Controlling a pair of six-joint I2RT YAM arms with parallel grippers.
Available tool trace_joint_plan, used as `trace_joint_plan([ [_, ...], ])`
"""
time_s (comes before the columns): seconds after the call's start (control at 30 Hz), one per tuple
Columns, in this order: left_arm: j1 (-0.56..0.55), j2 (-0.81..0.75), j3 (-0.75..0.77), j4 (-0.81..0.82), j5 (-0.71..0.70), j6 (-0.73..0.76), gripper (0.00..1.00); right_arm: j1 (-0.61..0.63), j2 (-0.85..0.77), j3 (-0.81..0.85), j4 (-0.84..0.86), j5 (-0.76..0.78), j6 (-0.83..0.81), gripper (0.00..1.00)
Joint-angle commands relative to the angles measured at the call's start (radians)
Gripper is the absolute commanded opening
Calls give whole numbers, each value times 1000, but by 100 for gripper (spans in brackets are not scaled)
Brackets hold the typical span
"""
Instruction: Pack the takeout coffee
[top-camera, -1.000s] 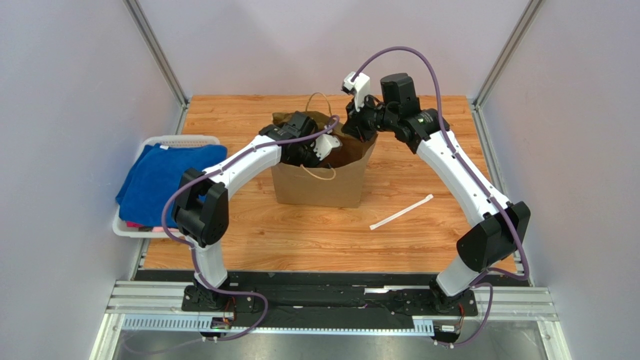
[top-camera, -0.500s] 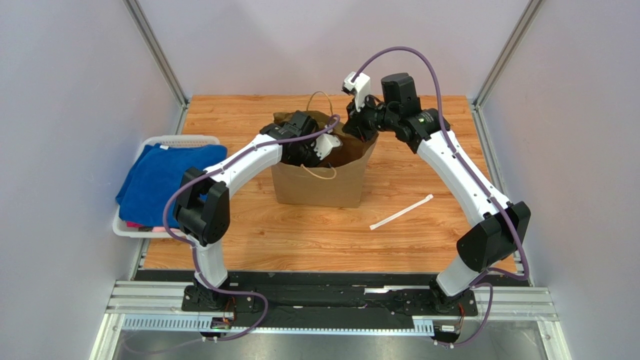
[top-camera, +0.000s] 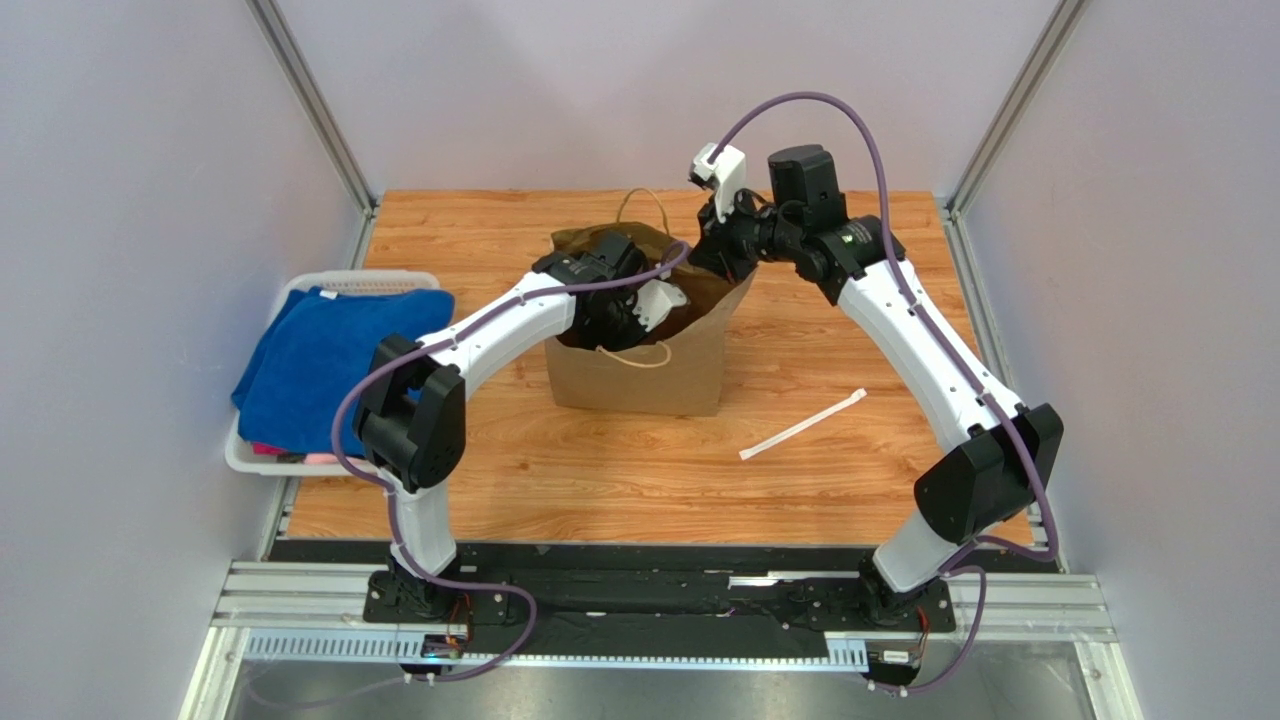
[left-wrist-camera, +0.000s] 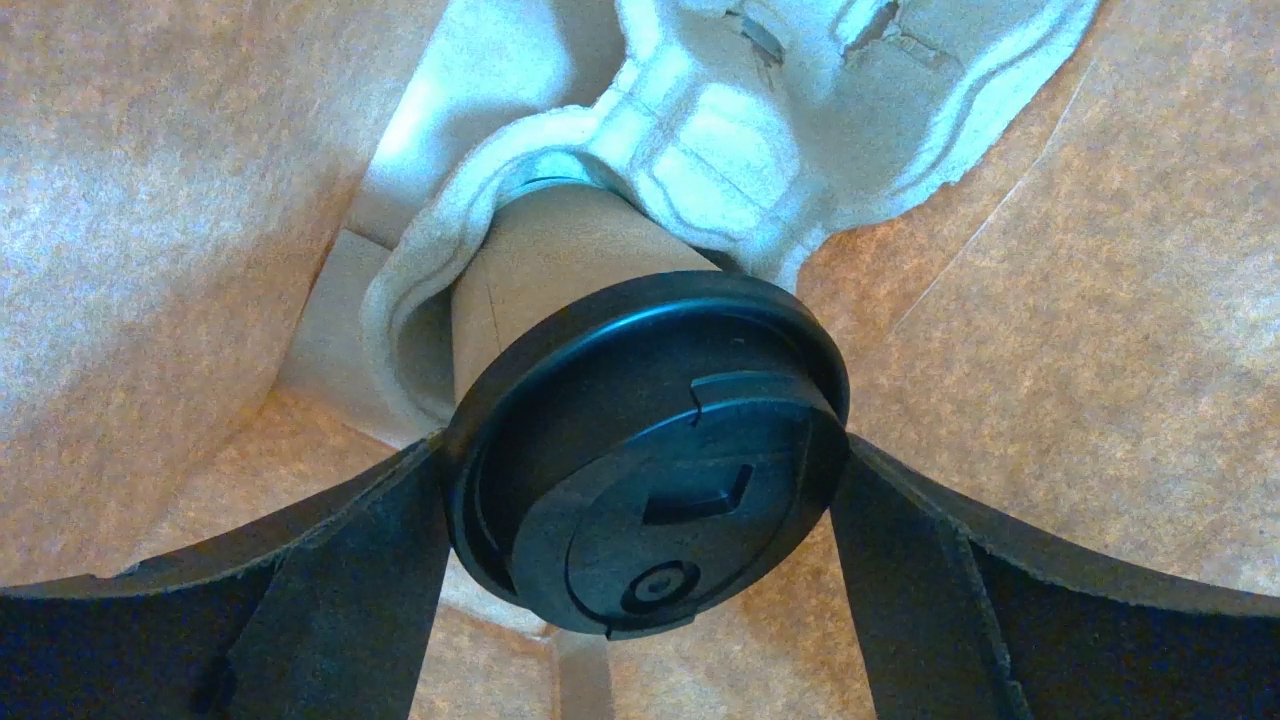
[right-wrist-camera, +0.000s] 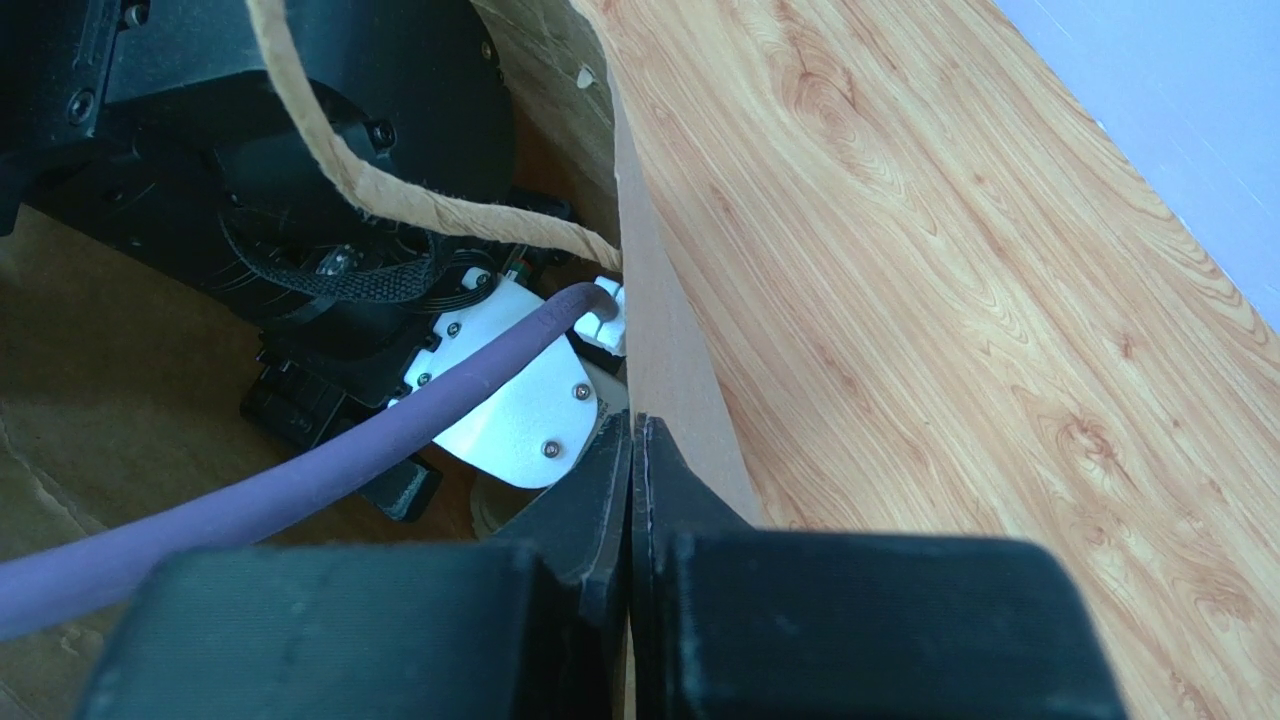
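Inside, left gripper (left-wrist-camera: 643, 458) releases coffee (left-wrist-camera: 571, 263) (round black lid (left-wrist-camera: 669, 420)); right gripper (right-wrist-camera: 633, 450) pinches kraft bag (top-camera: 639, 375).

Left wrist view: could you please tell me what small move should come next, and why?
Probably lift the left gripper clear of the cup: it already sits in the tray socket inside the bag, while the right gripper pinches the bag's rim.

Matt kraft paper on the takeout coffee (left-wrist-camera: 556, 263) at centre frame, topped by a smooth black plastic lid (left-wrist-camera: 646, 458) with a dull sheen. Just above, rough, fibrous moulded pulp tray (left-wrist-camera: 721, 120). All round, soft matt paper bag (left-wrist-camera: 150, 225). Over on the right wrist view's right side, smooth, faintly glossy wood-grain tabletop (right-wrist-camera: 932, 225).
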Motion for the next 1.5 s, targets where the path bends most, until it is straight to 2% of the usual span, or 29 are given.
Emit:
trace_joint_plan([
  [0.0, -4, 17, -22, -5, -65, -35, 96, -9, -41, -10, -17, -3, -18, 0],
  [0.77, -35, -103, 62, -8, -73, -59, 99, -7, -41, -26, -3, -4, -16, 0],
  [1.47, -36, -178, 179, -77, 6, -107, 99, -1, -45, -32, 12, -6, -21, 0],
])
